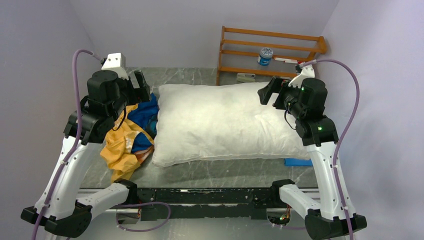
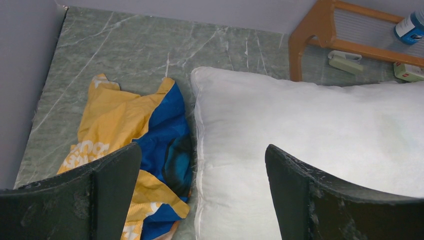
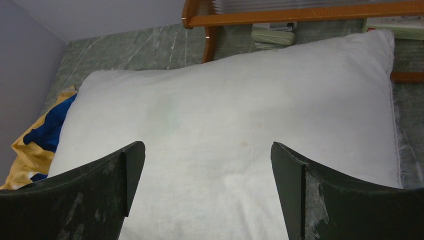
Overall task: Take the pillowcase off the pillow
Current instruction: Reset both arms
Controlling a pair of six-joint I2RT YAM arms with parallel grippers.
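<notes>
Subject: pillowcase (image 1: 125, 142). It lies in a crumpled heap on the counter (image 1: 200, 172), at the left end of the pillow (image 1: 225, 122) and touching it. Yellow-orange and blue faces are both showing. No cloth covers the pillow, which rests bare and white across the middle of the counter.

Finding: the removal looks complete, judged from how the two lie.

Left claw (image 2: 202, 150): spread wide, empty, raised above the seam where the case meets the pillow. Right claw (image 3: 207, 145): spread wide, empty, raised over the pillow's right half. Neither touches fabric.

Recommendation for the closing step: lift both arms straight away, claws spread, so no finger catches a fold of the case or drags the pillow. If separation must be proved, draw the heap a little further left, gripping a top fold well clear of the pillow's seam.

Limits of view:
- Where the case meets the pillow's left edge, I cannot tell whether cloth is trapped underneath.
- In the top view the left arm covers the far part of the heap.
- The printed figures cannot be read; only scraps of white lettering show.
- A blue pad (image 1: 298, 161) pokes out at the pillow's near right corner, mostly hidden.
- Items on the wooden rack (image 1: 270, 50) behind include a blue jar, partly cut off in the left wrist view.
</notes>
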